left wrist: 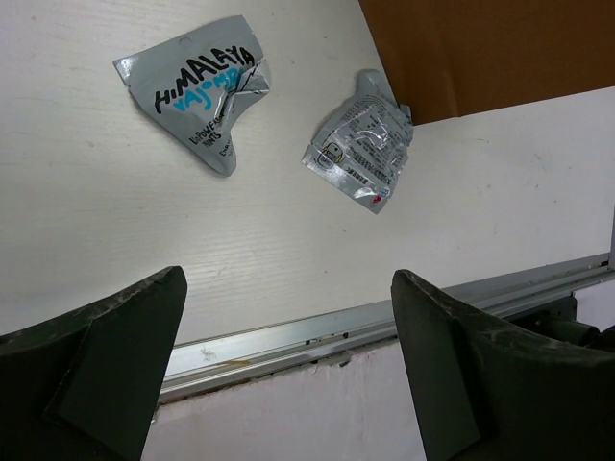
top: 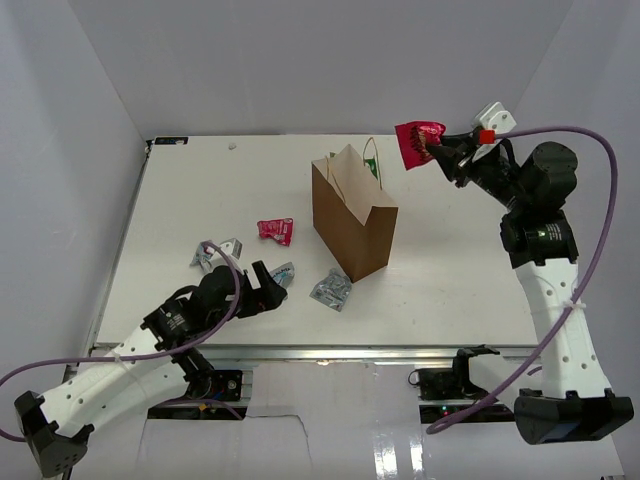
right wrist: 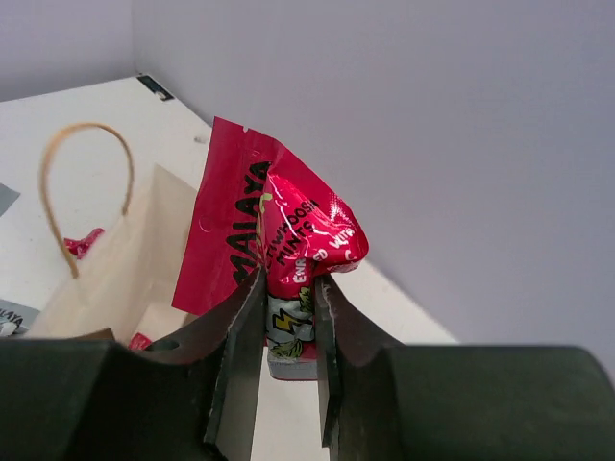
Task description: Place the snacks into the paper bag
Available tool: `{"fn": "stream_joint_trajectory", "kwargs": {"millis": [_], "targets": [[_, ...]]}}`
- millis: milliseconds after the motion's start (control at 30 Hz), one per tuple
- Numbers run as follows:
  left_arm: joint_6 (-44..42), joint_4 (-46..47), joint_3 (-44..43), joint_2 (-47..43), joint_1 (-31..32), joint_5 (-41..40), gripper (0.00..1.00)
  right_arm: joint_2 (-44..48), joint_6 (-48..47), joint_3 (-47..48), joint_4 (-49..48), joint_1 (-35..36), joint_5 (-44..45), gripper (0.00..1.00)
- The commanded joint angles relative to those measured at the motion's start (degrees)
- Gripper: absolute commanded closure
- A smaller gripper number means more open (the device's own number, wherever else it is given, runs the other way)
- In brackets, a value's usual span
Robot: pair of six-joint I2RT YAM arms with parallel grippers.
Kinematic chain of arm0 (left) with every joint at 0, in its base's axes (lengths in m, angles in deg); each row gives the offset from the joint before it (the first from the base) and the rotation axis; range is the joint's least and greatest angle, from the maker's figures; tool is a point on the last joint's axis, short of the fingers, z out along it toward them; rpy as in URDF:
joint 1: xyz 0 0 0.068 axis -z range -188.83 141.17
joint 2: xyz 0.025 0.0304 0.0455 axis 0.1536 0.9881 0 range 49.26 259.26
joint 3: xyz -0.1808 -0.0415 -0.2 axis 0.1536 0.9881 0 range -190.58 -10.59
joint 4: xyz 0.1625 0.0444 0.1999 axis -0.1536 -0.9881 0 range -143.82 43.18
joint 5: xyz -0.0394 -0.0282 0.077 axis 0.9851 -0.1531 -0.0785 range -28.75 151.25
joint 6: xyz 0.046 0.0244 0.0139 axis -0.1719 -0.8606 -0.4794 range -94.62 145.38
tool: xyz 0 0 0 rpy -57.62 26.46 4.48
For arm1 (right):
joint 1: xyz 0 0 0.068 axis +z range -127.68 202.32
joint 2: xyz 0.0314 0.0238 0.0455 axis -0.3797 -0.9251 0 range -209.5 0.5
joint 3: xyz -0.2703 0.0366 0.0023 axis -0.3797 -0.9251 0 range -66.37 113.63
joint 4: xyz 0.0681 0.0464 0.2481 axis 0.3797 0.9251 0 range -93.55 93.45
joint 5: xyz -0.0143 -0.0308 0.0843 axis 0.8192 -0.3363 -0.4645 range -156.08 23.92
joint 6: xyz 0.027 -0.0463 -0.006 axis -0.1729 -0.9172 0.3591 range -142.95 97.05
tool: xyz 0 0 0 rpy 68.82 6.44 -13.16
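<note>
The brown paper bag (top: 352,214) stands upright at the table's middle, its mouth open. My right gripper (top: 437,150) is shut on a red-pink packet (top: 417,143), held high to the right of the bag; the right wrist view shows the packet (right wrist: 288,235) pinched between the fingers, with the bag's pale inside (right wrist: 115,259) below left. Another red-pink packet (top: 275,231) lies left of the bag. Silvery blue-grey packets lie near the front: one (top: 331,290) by the bag's near corner, one (top: 281,273) by my left gripper (top: 268,292), one (top: 215,252) further left. My left gripper is open and empty, low over the table's front edge.
White walls enclose the table on three sides. A metal rail (left wrist: 384,322) runs along the front edge. Purple cables trail from both arms. In the left wrist view two silvery packets (left wrist: 202,91) (left wrist: 363,139) lie ahead of the fingers, near the bag's base (left wrist: 480,53).
</note>
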Motion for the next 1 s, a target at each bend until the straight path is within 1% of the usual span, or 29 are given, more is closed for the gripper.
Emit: {"fn": "stream_joint_trajectory", "kwargs": {"millis": [0, 100, 233, 333, 367, 433, 467, 500, 533, 633, 667, 867, 967], "targets": [[0.4, 0.8, 0.9, -1.8, 0.0, -0.6, 0.02, -0.3, -6.0, 4.2, 2.9, 6.1, -2.1, 0.92], [0.5, 0.8, 1.3, -2.5, 0.0, -0.8, 0.02, 0.1, -7.9, 6.2, 4.1, 12.4, 3.3, 0.92], [0.5, 0.7, 1.1, -2.9, 0.0, -1.0, 0.02, -2.4, -10.3, 8.8, 4.8, 16.5, 9.6, 0.92], [0.6, 0.6, 1.1, -2.7, 0.0, -0.9, 0.02, -4.0, -15.0, 9.2, 6.2, 22.0, 13.1, 0.92], [0.6, 0.7, 1.0, -2.8, 0.0, -0.7, 0.02, -4.1, -15.9, 8.8, 6.3, 25.1, 15.4, 0.92], [0.8, 0.6, 1.0, -2.7, 0.0, -0.5, 0.02, -4.7, -17.2, 7.1, 5.5, 27.5, 18.3, 0.92], [0.9, 0.6, 1.0, -2.7, 0.0, -0.2, 0.02, -5.0, -18.0, 6.3, 4.9, 29.0, 21.7, 0.92], [1.1, 0.4, 1.0, -2.7, 0.0, 0.0, 0.02, -5.2, -18.2, 5.5, 4.0, 29.6, 23.6, 0.92], [1.3, 0.2, 1.0, -3.0, 0.0, 0.2, 0.02, -5.3, -18.5, 3.1, 1.2, 30.7, 28.6, 0.91], [1.5, -0.3, 1.5, -3.1, 0.0, 0.3, 0.02, -5.2, -19.6, -0.2, -3.2, 31.3, 33.2, 0.91], [1.8, -0.5, 1.6, -3.2, 0.0, 0.2, 0.02, -5.1, -19.8, -1.5, -5.2, 31.3, 36.2, 0.91], [2.8, -0.9, 2.5, -3.4, 0.0, 0.6, 0.02, -4.0, -19.3, -4.7, -6.0, 31.4, 35.6, 0.91], [2.7, -0.8, 2.4, -2.7, 0.0, 0.4, 0.02, -4.0, -19.2, -6.9, -5.6, 31.6, 34.1, 0.88]]}}
